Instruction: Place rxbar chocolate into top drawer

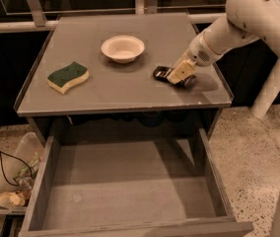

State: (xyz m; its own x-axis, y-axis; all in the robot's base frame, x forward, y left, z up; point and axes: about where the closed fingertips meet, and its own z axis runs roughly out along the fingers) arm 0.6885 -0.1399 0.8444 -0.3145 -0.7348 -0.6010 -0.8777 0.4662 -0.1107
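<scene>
A grey surface (130, 95) with a low rim stands above the top drawer (37, 191), which is pulled fully out toward the viewer. Its flat grey bottom is in plain view.

The rxbar chocolate (158, 73), a small dark bar, lies flat on the right half of the surface, not in the drawer. The white robot arm (251, 19) reaches in from the upper right. The gripper (175, 78) is down at surface level, right at the bar's middle. The bar's left end and a piece of its right end show past the gripper's pale body. The jaws sit at the hidden part of the bar. Whether they are spread or closed on it cannot be told.

A white bowl (122, 48) sits just up and left of the bar. A green-and-yellow sponge (68, 76) lies well apart, near the left edge.
</scene>
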